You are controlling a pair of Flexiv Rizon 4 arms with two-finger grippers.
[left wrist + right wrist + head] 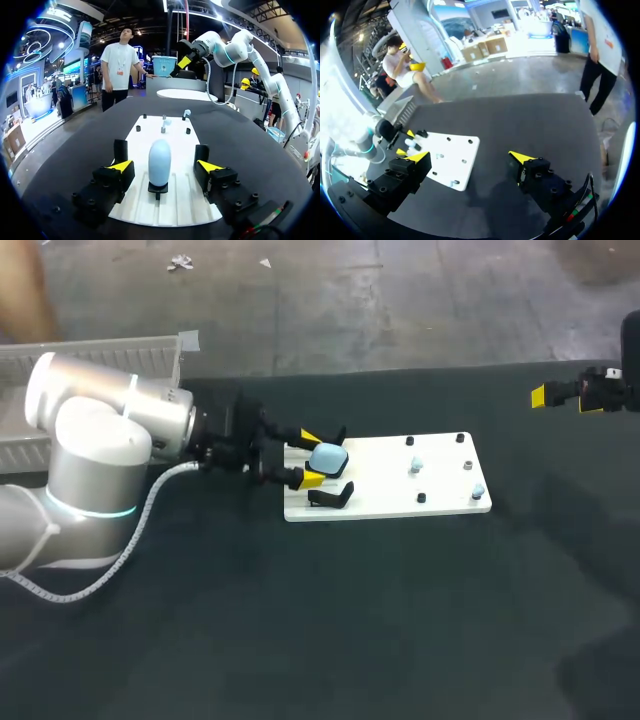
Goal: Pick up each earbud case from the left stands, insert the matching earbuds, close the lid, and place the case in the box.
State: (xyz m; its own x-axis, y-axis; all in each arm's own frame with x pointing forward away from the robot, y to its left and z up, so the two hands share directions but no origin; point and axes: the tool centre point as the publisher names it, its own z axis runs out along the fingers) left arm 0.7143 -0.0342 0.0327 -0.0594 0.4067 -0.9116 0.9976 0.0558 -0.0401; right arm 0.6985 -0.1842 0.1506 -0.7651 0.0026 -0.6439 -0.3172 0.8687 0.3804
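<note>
The pale blue earbud case (328,459) stands upright on a black stand (158,188) at the left end of the white board (440,455). The left gripper (311,458) straddles the case. The head view leaves contact unclear, but the left wrist view shows both yellow-tipped fingers (120,166) spread, with a gap on either side of the case. A second black stand (332,496) sits just beside the first. Two small blue earbuds (417,466) stand among black pegs (421,497) toward the board's other end. The right wrist view shows the right gripper (470,157) with its fingers wide apart. It hangs over the black table (300,620), well apart from the board.
</note>
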